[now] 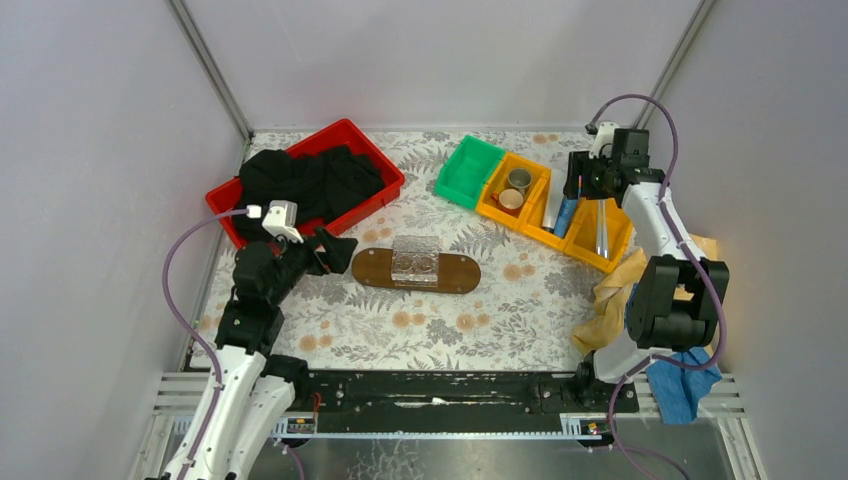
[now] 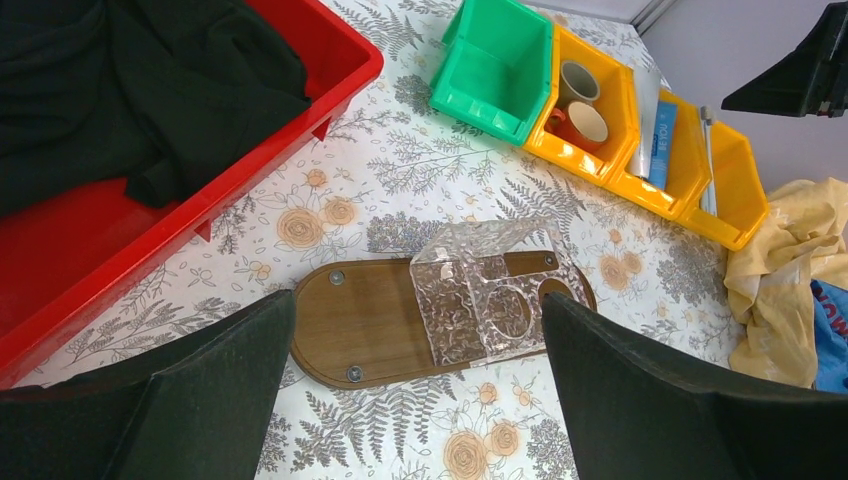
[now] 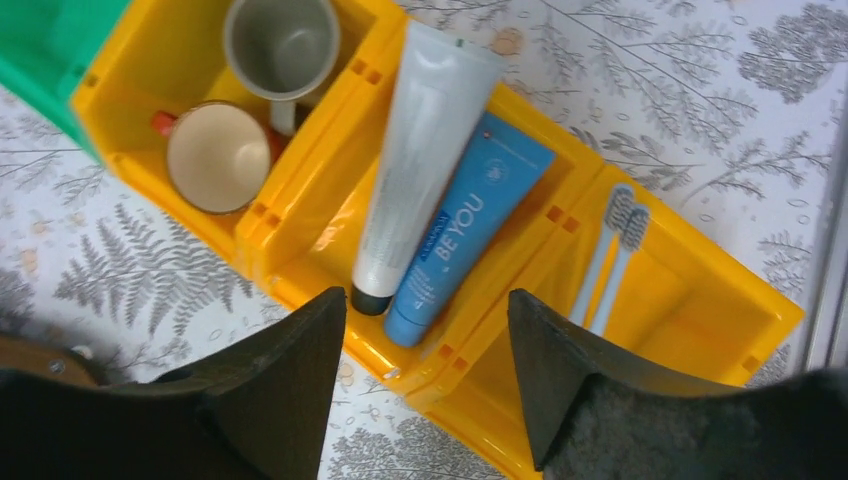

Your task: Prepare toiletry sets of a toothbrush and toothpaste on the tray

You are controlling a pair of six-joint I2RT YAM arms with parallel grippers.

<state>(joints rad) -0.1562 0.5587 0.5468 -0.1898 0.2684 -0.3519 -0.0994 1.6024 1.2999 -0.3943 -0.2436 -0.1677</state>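
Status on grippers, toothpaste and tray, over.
Left gripper open beside tray. Right gripper open above toothpaste, nothing held. Toothbrushes in next yellow bin; tray holds only clear holder. Nothing blocking.

- Middle yellow plastic bin (image 3: 325, 245): one of three joined in a row on the floral-print tablecloth (image 3: 700, 80).
- Inside it: whitish squeeze tube of toothpaste (image 3: 420, 150), dark cap at the bin's lower end. Blue flat toothpaste tube (image 3: 465, 235) touches its right side, printed "BEYOU".
- Right-hand yellow bin (image 3: 700, 300): two pale slim toothbrushes (image 3: 612, 250) side by side, bristle heads up.
- Left-hand yellow bin (image 3: 140, 90): grey ceramic mug (image 3: 280, 40), cream cup with red handle (image 3: 215, 155).
- Further left: green plastic bin (image 3: 40, 60), corner only.
- Black two-finger right gripper (image 3: 428, 300): over the middle bin's lower edge, jaws spread, nothing held.
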